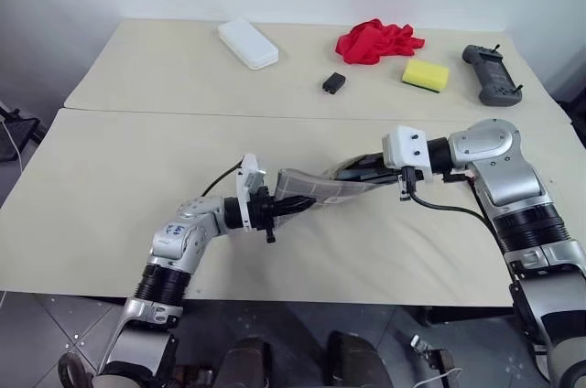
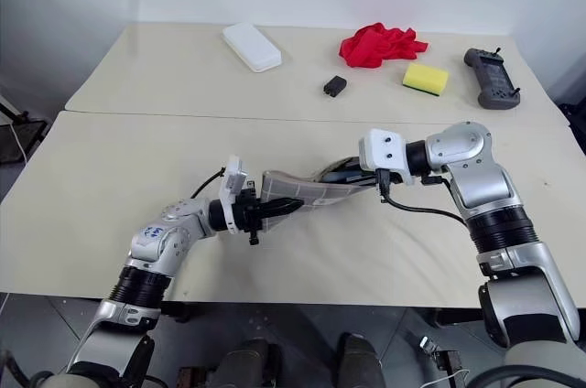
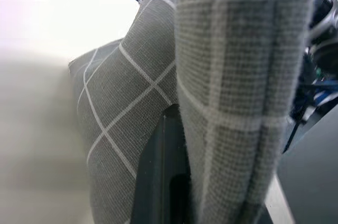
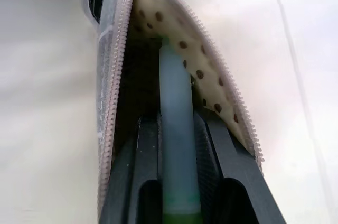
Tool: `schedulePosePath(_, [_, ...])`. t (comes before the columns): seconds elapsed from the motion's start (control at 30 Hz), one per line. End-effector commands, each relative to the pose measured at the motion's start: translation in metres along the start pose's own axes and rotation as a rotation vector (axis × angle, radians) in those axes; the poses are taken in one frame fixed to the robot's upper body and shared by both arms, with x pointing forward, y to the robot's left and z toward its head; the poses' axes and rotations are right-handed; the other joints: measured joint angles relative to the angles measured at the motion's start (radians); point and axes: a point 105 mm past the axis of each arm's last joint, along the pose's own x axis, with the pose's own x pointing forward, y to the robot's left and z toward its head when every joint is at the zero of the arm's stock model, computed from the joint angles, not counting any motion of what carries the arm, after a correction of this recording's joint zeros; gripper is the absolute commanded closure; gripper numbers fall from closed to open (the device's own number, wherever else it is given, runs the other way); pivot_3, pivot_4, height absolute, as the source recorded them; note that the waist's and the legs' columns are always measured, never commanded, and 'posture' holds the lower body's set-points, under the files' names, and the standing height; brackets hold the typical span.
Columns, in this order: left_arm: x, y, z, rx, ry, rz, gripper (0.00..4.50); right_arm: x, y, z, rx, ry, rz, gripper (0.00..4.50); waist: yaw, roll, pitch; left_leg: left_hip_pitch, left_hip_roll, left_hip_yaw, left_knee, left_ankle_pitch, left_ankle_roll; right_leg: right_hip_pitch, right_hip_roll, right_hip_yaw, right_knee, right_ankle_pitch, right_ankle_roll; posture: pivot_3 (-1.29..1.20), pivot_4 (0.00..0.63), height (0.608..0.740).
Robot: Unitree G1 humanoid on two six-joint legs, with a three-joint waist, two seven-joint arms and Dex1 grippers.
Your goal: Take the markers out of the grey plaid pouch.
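The grey plaid pouch [image 1: 316, 187] hangs just above the near table, stretched between both grippers. My left gripper [image 1: 282, 208] is shut on the pouch's closed end; in the left wrist view a black finger [image 3: 161, 182] presses against the grid-lined fabric [image 3: 127, 102]. My right gripper [image 1: 359, 168] reaches into the open zipped mouth. In the right wrist view its fingers [image 4: 143, 182] are shut on a marker [image 4: 177, 145], a pale barrel with a green end, lying against the dotted beige lining [image 4: 211, 71]. The rest of the pouch's inside is dark.
On the far table lie a white box [image 1: 247, 43], a red cloth [image 1: 375, 40], a yellow sponge block [image 1: 426, 74], a small black item [image 1: 333, 83] and a grey controller [image 1: 492, 75]. A seam [image 1: 183, 113] divides the two tables.
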Motion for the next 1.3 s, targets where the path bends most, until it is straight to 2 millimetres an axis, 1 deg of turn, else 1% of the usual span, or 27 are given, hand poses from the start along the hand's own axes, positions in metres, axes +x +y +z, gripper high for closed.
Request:
schedulePosePath(0.03, [0.002,-0.007,-0.017,-0.017,0.059,-0.03,4.5,-0.03,-0.015,0.038,0.029,-0.143,-0.09,4.06,-0.002,0.0,0.0,0.0,0.0,0.0,0.0,0.0,0.0,0.0,0.0,0.0,0.0,0.0,0.0,0.0,0.15,0.74])
schedulePosePath(0.13, [0.001,-0.006,-0.016,-0.004,0.051,-0.028,4.5,-0.035,0.004,0.051,0.098,-0.185,0.025,4.06,0.004,0.0,0.0,0.0,0.0,-0.001,0.0,0.0,0.0,0.0,0.0,0.0,0.0,0.0,0.0,0.0,0.15,0.74])
schedulePosePath(0.3, [-0.003,-0.002,-0.013,0.001,0.036,-0.019,4.5,-0.049,0.019,0.078,0.215,-0.278,0.132,4.06,0.005,0.0,0.0,0.0,0.0,-0.001,0.0,0.0,0.001,0.0,0.0,0.0,0.0,0.0,0.0,0.0,0.15,0.74])
schedulePosePath(0.4, [-0.003,-0.003,-0.012,0.004,0.029,-0.029,4.5,-0.053,0.025,0.085,0.241,-0.299,0.176,4.06,0.005,0.0,0.0,0.0,0.0,-0.002,0.0,0.0,0.001,0.0,0.0,0.0,0.0,0.0,0.0,0.0,0.15,0.74])
schedulePosePath(0.47, [-0.001,-0.005,-0.003,-0.039,-0.027,-0.048,4.5,-0.056,0.03,0.091,0.248,-0.331,0.213,4.06,0.007,0.002,0.001,0.0,0.0,-0.001,0.0,0.0,0.001,0.0,0.0,0.0,0.0,0.0,0.0,0.0,0.15,0.74])
schedulePosePath(0.5, [0.0,-0.007,0.003,-0.076,-0.059,-0.071,4.5,-0.054,0.032,0.091,0.244,-0.332,0.214,4.06,0.007,0.002,0.001,0.0,0.0,-0.001,0.0,0.0,0.001,-0.001,0.0,0.0,0.0,0.0,0.0,0.0,0.15,0.74])
schedulePosePath(0.57, [-0.002,-0.013,0.018,-0.171,-0.13,-0.128,4.5,-0.044,0.041,0.076,0.146,-0.229,0.228,4.06,0.009,0.001,0.001,0.0,0.0,-0.002,0.0,0.0,0.001,-0.001,0.0,0.0,0.0,0.0,0.0,0.0,0.15,0.74])
schedulePosePath(0.6, [-0.003,-0.015,0.022,-0.197,-0.144,-0.144,4.5,-0.041,0.044,0.07,0.099,-0.197,0.235,4.06,0.01,0.001,0.001,0.0,0.0,-0.002,0.0,0.0,0.001,-0.001,0.0,0.0,0.0,0.0,0.0,0.0,0.15,0.74])
schedulePosePath(0.63, [-0.004,-0.016,0.026,-0.227,-0.153,-0.158,4.5,-0.038,0.046,0.067,0.081,-0.177,0.239,4.06,0.011,0.001,0.001,0.0,0.0,-0.002,0.0,0.0,0.001,0.0,0.0,0.0,0.0,0.0,0.0,0.0,0.15,0.74])
schedulePosePath(0.73, [-0.007,-0.013,0.027,-0.188,-0.121,-0.134,4.5,-0.035,0.039,0.088,0.099,-0.295,0.201,4.06,0.013,0.001,0.001,0.0,0.0,-0.001,0.0,0.0,0.001,-0.001,-0.001,0.001,0.001,0.0,0.0,0.0,0.15,0.74])
schedulePosePath(0.8, [-0.009,-0.008,0.025,-0.124,-0.093,-0.097,4.5,-0.043,0.034,0.095,0.168,-0.344,0.177,4.06,0.013,0.001,0.001,0.0,0.0,-0.001,0.0,0.0,0.001,-0.001,0.0,0.001,0.001,0.0,0.0,0.0,0.15,0.74])
schedulePosePath(0.87, [-0.018,0.0,0.027,0.017,-0.05,-0.033,4.5,-0.062,0.019,0.083,0.244,-0.329,0.047,4.06,0.019,0.001,0.001,0.0,0.0,-0.002,0.0,0.0,0.001,-0.001,0.0,0.001,0.001,0.0,0.0,0.0,0.15,0.74])
schedulePosePath(0.93, [-0.028,0.005,0.032,0.09,-0.047,0.006,4.5,-0.083,0.005,0.067,0.352,-0.326,-0.095,4.06,0.026,0.0,0.001,0.0,-0.001,-0.001,0.0,0.0,0.001,-0.001,0.0,0.0,0.0,0.0,0.0,0.0,0.15,0.74])
schedulePosePath(0.97, [-0.032,0.006,0.035,0.117,-0.051,0.02,4.5,-0.092,0.001,0.057,0.405,-0.323,-0.155,4.06,0.026,0.0,0.001,-0.001,-0.001,-0.001,0.0,0.0,0.001,0.0,-0.001,0.0,0.0,0.0,0.0,0.0,0.15,0.74])
schedulePosePath(1.03, [-0.038,0.009,0.037,0.144,-0.051,0.043,4.5,-0.106,-0.004,0.03,0.463,-0.271,-0.273,4.06,0.027,0.0,0.001,-0.001,-0.001,0.002,0.0,-0.001,0.001,0.0,-0.001,-0.001,-0.001,0.0,0.0,0.0,0.15,0.74])
schedulePosePath(1.07, [-0.042,0.012,0.038,0.17,-0.054,0.065,4.5,-0.112,-0.001,0.005,0.515,-0.207,-0.343,4.06,0.026,0.0,0.001,-0.001,-0.001,0.003,0.0,-0.001,0.001,0.001,-0.001,-0.001,-0.001,0.0,0.0,0.0,0.15,0.74])
schedulePosePath(1.13, [-0.045,0.014,0.038,0.197,-0.059,0.082,4.5,-0.12,0.002,-0.025,0.548,-0.116,-0.435,4.06,0.025,0.0,0.001,0.0,-0.001,0.006,0.0,-0.001,0.001,0.001,-0.001,-0.002,-0.001,0.0,0.0,0.0,0.15,0.74])
schedulePosePath(1.2, [-0.046,0.014,0.04,0.216,-0.076,0.092,4.5,-0.121,0.015,-0.069,0.591,0.078,-0.522,4.06,0.022,0.0,0.001,-0.001,-0.001,0.008,-0.001,-0.001,0.001,-0.001,-0.001,-0.001,-0.001,0.0,0.0,0.0,0.15,0.74])
schedulePosePath(1.23, [-0.046,0.014,0.04,0.219,-0.083,0.092,4.5,-0.122,0.022,-0.084,0.614,0.141,-0.542,4.06,0.021,0.0,0.001,-0.001,-0.001,0.008,-0.001,-0.001,0.001,-0.001,-0.001,0.0,-0.001,0.0,0.0,0.0,0.15,0.74])
schedulePosePath(1.27, [-0.046,0.014,0.039,0.228,-0.082,0.097,4.5,-0.124,0.024,-0.097,0.655,0.176,-0.596,4.06,0.021,0.0,0.001,0.0,-0.001,0.008,-0.001,-0.001,0.001,-0.001,-0.001,0.0,0.0,0.0,0.0,0.0,0.15,0.74])
schedulePosePath(1.3, [-0.046,0.014,0.04,0.232,-0.091,0.097,4.5,-0.127,0.022,-0.104,0.669,0.187,-0.656,4.06,0.019,0.001,0.001,0.0,-0.001,0.009,-0.001,0.0,0.001,-0.001,-0.001,0.0,0.0,0.0,0.0,0.0,0.15,0.74])
